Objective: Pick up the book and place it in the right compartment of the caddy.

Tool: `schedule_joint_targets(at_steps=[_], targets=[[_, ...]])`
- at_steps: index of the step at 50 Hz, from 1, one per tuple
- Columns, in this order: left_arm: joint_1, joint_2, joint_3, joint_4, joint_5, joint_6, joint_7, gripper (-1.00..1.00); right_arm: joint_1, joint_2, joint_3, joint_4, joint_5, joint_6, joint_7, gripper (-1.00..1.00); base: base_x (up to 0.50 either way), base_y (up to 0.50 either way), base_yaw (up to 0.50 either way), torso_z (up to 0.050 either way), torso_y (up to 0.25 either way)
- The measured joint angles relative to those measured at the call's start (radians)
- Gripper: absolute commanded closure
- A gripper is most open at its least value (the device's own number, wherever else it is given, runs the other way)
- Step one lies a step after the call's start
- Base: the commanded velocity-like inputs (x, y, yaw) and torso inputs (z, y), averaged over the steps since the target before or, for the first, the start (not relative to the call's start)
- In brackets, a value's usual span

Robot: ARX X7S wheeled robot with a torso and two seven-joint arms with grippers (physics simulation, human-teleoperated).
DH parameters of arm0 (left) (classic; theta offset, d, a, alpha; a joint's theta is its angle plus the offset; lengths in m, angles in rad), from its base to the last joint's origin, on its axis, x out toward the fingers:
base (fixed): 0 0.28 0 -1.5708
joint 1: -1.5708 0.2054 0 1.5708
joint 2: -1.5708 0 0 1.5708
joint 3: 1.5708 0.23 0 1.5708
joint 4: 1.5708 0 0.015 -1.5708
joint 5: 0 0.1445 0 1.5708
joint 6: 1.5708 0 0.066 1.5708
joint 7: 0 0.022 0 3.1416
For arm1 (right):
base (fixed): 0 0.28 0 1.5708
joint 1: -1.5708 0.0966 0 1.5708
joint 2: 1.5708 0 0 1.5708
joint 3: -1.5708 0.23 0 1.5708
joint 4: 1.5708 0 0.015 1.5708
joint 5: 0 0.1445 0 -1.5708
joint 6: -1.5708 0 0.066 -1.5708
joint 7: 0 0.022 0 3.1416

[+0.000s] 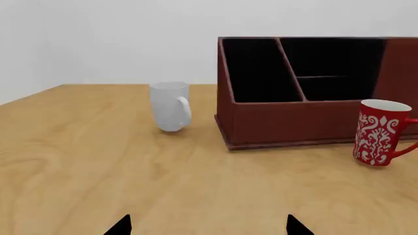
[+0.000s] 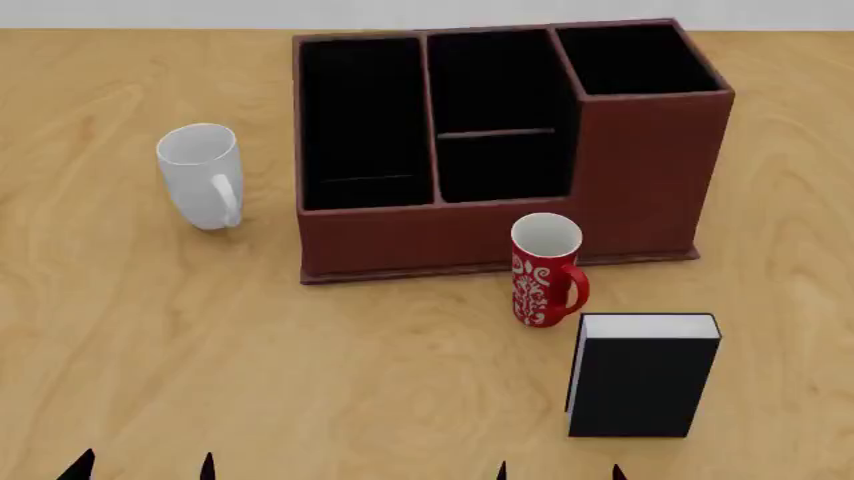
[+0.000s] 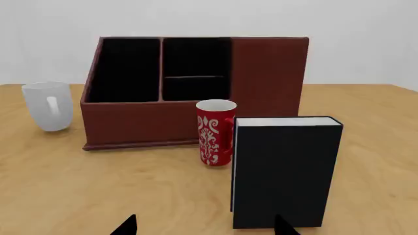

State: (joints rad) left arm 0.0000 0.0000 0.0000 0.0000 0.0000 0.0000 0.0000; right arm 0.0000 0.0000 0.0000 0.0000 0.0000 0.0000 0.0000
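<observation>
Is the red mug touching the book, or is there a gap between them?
Apart. In the head view, a strip of bare table shows between the red mug and the standing book. In the right wrist view the two overlap, so that view cannot settle it.

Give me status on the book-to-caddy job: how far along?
Nothing done yet. The book stands upright on the table, near the red patterned mug, outside the caddy. The right compartment looks empty. In hand: nothing; the right claw faces the book with tips apart, and the left claw is also open. Left: grasp, lift, place in that compartment.
</observation>
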Motion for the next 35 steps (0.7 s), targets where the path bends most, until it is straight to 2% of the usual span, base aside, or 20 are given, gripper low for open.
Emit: schedule_joint_targets(at_steps=[6,17,23,35], targets=[[-0.004,-0.013,0.016,-0.009,-0.007,0.009,-0.024,-1.00,-0.005,0.010,-0.014,-0.003,0.000,-0.006,0.013,-1.00,0.00,0.00,0.00,0.000,0.000],[-0.014,-0.041,0.037,-0.025,-0.045,0.034,-0.043,-1.00,0.022,0.036,-0.032,0.013,0.024,0.008,0.048,-1.00,0.00,0.00,0.00,0.048,0.000],[-0.022,-0.058,0.043,0.067,-0.081,-0.021,-0.049,-1.00,0.045,0.062,-0.036,-0.127,0.030,0.131,0.067,-1.00,0.00,0.00,0.00,0.050,0.000],[-0.112,-0.094,0.034,0.387,-0.188,-0.272,-0.084,-1.00,0.152,0.106,-0.031,-0.499,0.062,0.474,0.089,-1.00,0.00,0.00,0.00,0.050,0.000]])
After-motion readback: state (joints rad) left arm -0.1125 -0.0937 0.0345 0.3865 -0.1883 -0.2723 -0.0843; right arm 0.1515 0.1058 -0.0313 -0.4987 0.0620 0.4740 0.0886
